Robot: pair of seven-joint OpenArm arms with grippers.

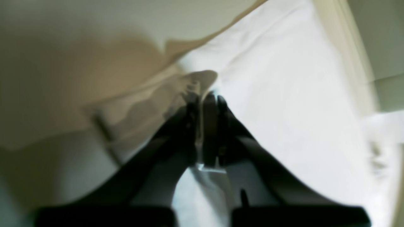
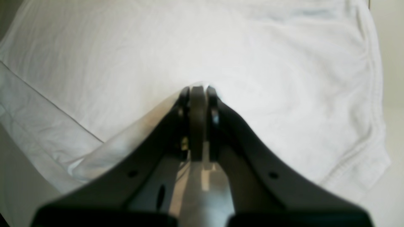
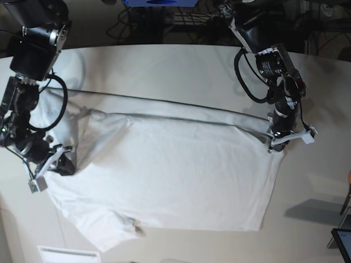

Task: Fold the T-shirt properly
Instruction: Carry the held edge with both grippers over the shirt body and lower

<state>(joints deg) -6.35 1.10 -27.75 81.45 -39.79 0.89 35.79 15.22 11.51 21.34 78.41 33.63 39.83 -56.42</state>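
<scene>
Both your jaws are clamped on the T-shirt [image 3: 175, 175]'s near edge, one at each end; its body lies spread away from you.

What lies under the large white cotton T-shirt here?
The pale tabletop shows around the large white cotton T-shirt, so the shirt rests on it. Whatever lies beneath the fabric itself is covered.
</scene>
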